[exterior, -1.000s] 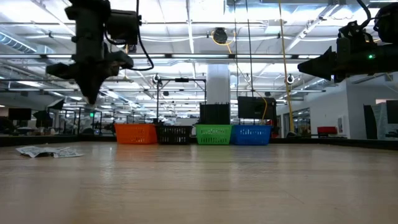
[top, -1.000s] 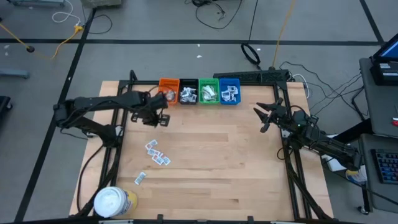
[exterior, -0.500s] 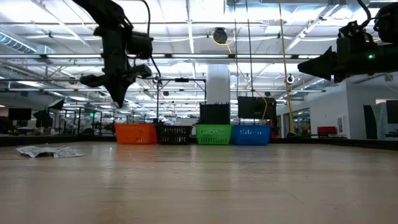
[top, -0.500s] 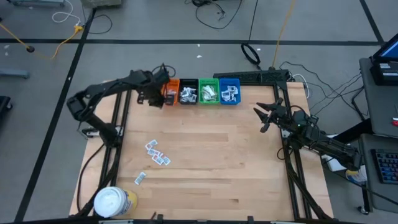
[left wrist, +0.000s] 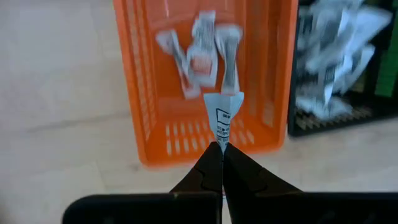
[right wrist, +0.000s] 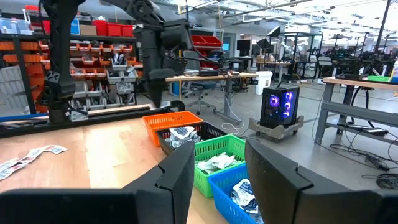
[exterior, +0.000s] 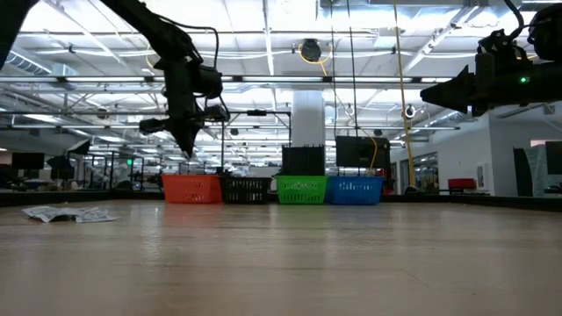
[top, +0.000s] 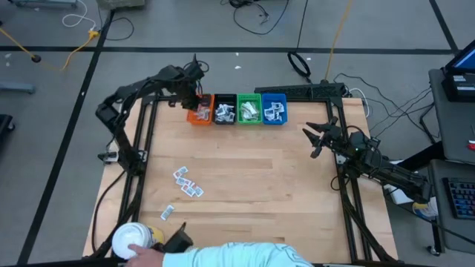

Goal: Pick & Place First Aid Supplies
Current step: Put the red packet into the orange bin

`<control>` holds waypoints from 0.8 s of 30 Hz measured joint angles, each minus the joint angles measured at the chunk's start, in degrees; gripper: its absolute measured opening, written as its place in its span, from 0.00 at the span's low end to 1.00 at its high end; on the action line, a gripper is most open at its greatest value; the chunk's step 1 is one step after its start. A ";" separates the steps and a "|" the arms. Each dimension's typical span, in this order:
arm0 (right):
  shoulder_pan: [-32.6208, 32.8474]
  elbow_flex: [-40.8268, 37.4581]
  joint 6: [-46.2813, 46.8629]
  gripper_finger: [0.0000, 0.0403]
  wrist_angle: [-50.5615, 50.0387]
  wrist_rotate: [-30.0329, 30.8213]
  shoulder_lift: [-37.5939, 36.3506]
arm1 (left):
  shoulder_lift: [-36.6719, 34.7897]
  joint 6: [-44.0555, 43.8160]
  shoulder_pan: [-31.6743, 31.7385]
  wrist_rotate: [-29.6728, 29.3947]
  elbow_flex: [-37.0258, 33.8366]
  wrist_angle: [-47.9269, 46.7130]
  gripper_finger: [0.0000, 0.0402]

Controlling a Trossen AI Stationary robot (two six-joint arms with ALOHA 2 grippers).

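left arm brings a packet over the orange bin

the left gripper has swung from just in front of the bins a second ago to a spot above the orange bin, and its jaws are pinched tight on a white sachet with dark print. the sachet sticks out just beyond the fingertips, folded to a point, with the bin's open floor directly past it. a few packets already lie in that bin, farther out from the jaws, and the black bin beside it holds a heap of its own. in the high view the left gripper sits at the orange bin's far edge, so the carry looks all but done; the release is what remains, and the jaws should open only once the sachet hangs clear inside the walls.

a small cluster of sachets and a lone strip wrapper are still on the table, well apart from either gripper, so more trips are due.

the right gripper waits over the table's right side, its jaws partly open and holding nothing, unchanged from before.

also new: a person's hand and sleeve have come in at the table's near edge, touching the white-lidded tub. that reach lies close to the leftover packets, which could matter for the next pick.
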 joint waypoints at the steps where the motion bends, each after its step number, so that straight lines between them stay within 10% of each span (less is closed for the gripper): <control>1: -0.01 0.01 0.02 0.35 0.00 -0.02 0.00 | 0.71 0.42 0.72 0.06 0.78 -0.11 0.00; 24: 0.01 0.00 0.00 0.35 0.00 -0.01 0.00 | 13.43 2.89 2.39 -0.28 4.65 0.87 0.07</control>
